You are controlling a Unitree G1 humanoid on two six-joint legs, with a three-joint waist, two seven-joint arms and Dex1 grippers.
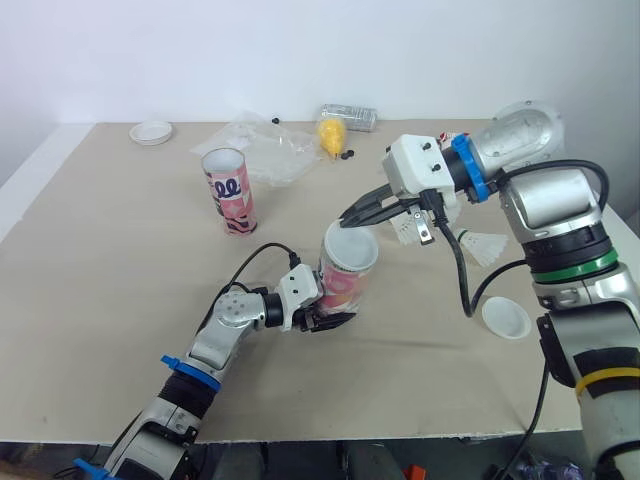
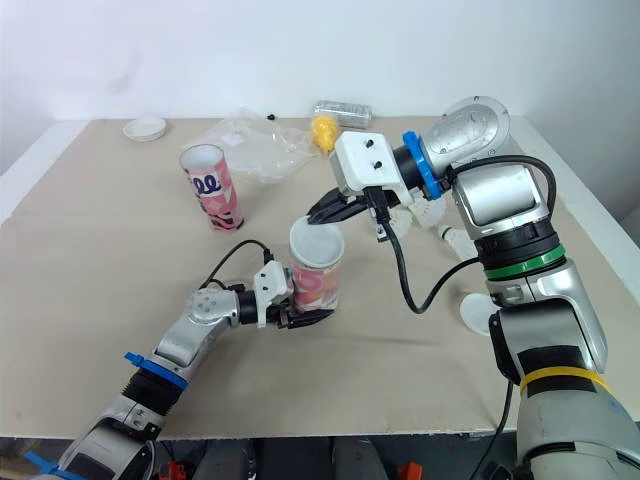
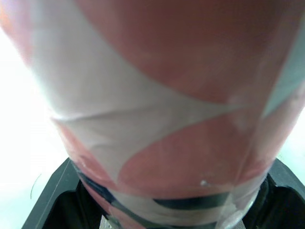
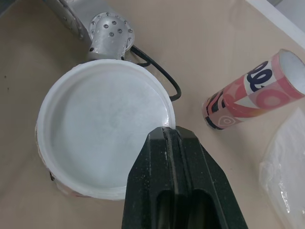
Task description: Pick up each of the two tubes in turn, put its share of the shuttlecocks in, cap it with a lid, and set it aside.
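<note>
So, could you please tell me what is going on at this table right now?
The robot is capping a tube. Its left tool grips the lower part of a pink patterned tube standing on the table. The right tool pinches the rim of a white lid sitting on the tube's mouth. A second tube stands open farther back. A spare lid and shuttlecocks lie by the right arm.

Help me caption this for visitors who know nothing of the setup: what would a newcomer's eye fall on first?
First, in the middle, both grippers meet at one pink-and-white tube: the left gripper clamps its lower part while the right gripper pinches the rim of a white lid at its mouth. Behind it, to the robot's left, stands a second tube, open-topped. A loose shuttlecock and a spare lid lie off to the robot's right.
</note>
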